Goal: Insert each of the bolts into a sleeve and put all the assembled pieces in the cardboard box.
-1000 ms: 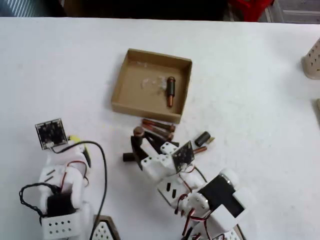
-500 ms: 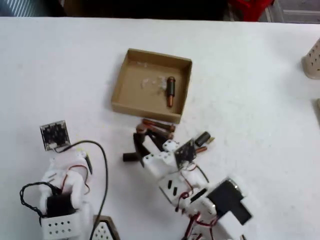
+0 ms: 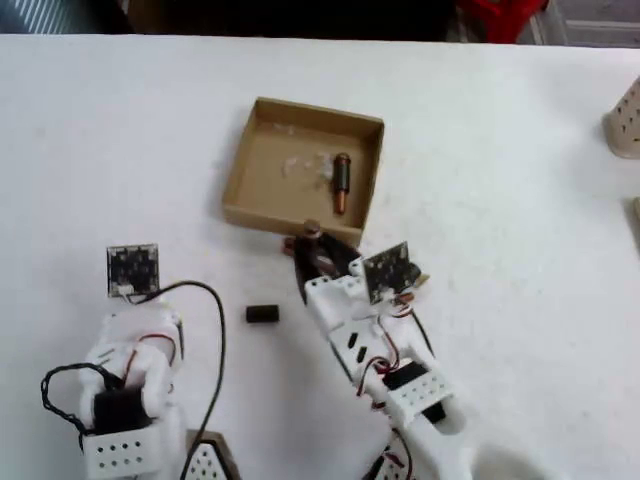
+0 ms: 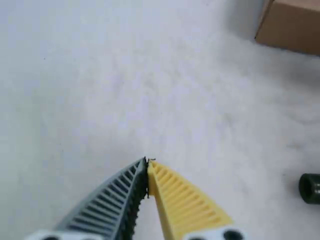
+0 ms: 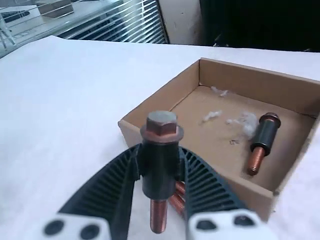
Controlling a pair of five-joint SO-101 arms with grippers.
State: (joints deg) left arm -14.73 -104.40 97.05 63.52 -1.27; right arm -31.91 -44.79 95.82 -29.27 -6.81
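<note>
My right gripper (image 5: 160, 155) is shut on an assembled piece (image 5: 161, 170), a copper bolt standing upright in a black sleeve. In the high view that gripper (image 3: 314, 248) hovers just in front of the near wall of the cardboard box (image 3: 247, 160). One assembled piece (image 3: 341, 182) lies inside the box (image 5: 235, 80), seen also from the right wrist (image 5: 262, 141). Loose copper bolts (image 5: 176, 199) lie below the held piece. A lone black sleeve (image 3: 262, 314) lies on the table, and it shows at the edge of the left wrist view (image 4: 310, 188). My left gripper (image 4: 146, 163) is shut and empty above bare table.
A beige perforated object (image 3: 626, 118) stands at the table's right edge. A dark object (image 3: 205, 462) sits at the front edge beside the left arm's base. A corner of the box (image 4: 292, 25) shows from the left wrist. White table lies open on the left and far right.
The right arm has lifted the sleeved bolt off the table and swung it towards the box's front wall, leaving the black sleeve behind. The left arm shifted slightly to the right.
</note>
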